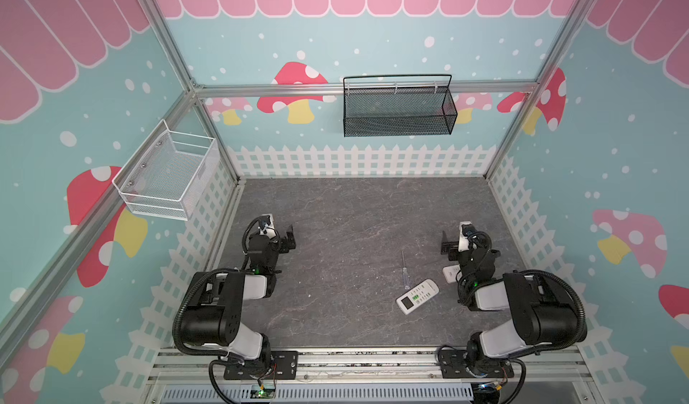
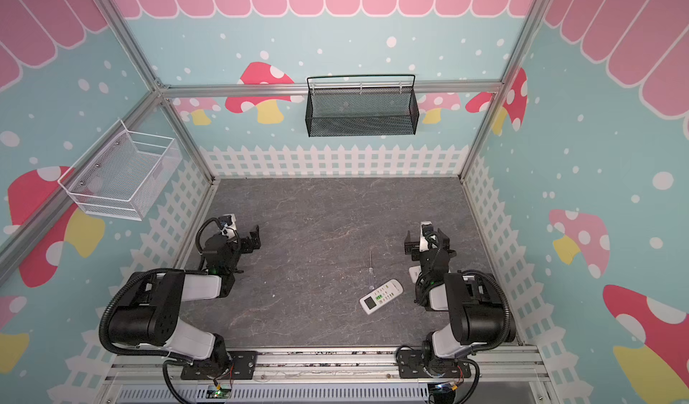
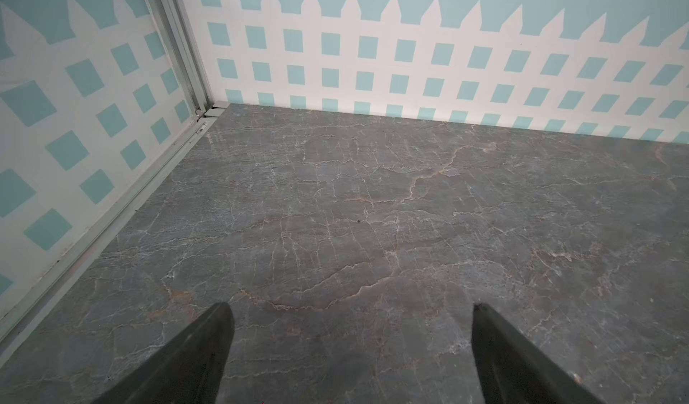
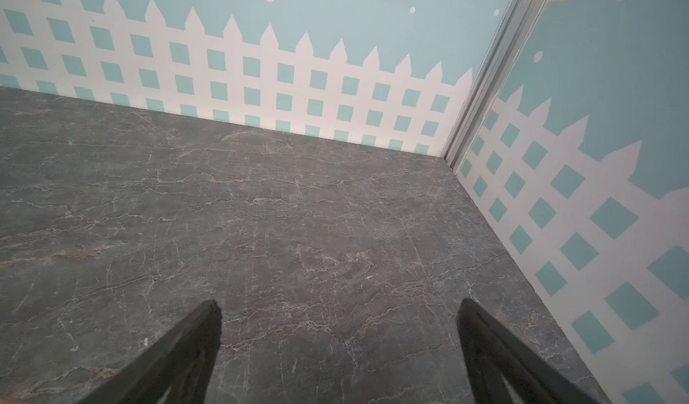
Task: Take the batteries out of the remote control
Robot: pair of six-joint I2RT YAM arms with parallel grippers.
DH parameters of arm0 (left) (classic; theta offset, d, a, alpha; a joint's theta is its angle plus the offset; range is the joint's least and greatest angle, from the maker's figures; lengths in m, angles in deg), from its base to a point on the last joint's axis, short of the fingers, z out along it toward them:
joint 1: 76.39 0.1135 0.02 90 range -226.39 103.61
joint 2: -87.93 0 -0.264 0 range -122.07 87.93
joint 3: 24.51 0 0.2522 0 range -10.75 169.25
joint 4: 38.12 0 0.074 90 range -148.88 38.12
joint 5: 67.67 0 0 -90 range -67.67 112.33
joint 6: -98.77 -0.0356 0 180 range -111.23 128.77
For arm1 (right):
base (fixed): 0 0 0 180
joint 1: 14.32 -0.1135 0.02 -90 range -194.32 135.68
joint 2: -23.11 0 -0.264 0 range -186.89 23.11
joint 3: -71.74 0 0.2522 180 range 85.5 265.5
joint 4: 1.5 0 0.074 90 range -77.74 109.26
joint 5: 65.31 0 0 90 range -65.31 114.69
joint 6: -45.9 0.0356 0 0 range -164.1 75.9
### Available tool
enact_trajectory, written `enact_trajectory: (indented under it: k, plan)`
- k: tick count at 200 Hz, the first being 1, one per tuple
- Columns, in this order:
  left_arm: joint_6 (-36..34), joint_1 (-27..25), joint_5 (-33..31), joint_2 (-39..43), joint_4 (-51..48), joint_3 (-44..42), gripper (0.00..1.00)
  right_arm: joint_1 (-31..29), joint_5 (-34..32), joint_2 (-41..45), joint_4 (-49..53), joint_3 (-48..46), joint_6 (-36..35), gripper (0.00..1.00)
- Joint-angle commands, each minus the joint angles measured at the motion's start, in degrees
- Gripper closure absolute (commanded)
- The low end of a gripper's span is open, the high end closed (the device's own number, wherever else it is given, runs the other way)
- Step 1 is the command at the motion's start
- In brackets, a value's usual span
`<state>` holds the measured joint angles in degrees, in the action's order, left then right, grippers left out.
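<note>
The right tool [image 1: 447, 245] stands with its jaws spread wide and nothing between them. Its wrist view shows only the bare grey surface [image 4: 298, 215] ahead of the fingers [image 4: 194, 346]. Just behind this tool, toward the arm's base, a second white remote [image 1: 450, 272] lies half hidden under the arm. Further in from the tool, toward the middle, lies a clear-handled screwdriver [image 1: 404, 271]. Just beyond the handle end, the remote control [image 1: 417, 296] rests flat at a slant, screen and buttons up, so no batteries show. Well apart, across the surface, the left tool [image 1: 290, 239] also gapes wide and holds nothing. Farthest off, a white wire basket [image 1: 167, 174] and a black mesh basket [image 1: 399, 122] hang on the walls.
</note>
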<state>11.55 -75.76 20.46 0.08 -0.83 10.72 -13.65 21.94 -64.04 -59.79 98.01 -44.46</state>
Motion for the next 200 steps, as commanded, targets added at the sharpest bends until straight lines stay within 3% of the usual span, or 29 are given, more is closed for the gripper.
enact_trajectory:
  k: [1,200]
  plan:
    - [-0.1,-0.2,0.5,-0.2,-0.4,1.0,0.00,-0.2,0.2,0.0,-1.5,-0.3,0.1,0.01]
    - [-1.3,-2.2,-3.6,-0.6,0.2,0.9,0.00,-0.2,0.3,0.1,-1.4,-0.3,0.0,0.00]
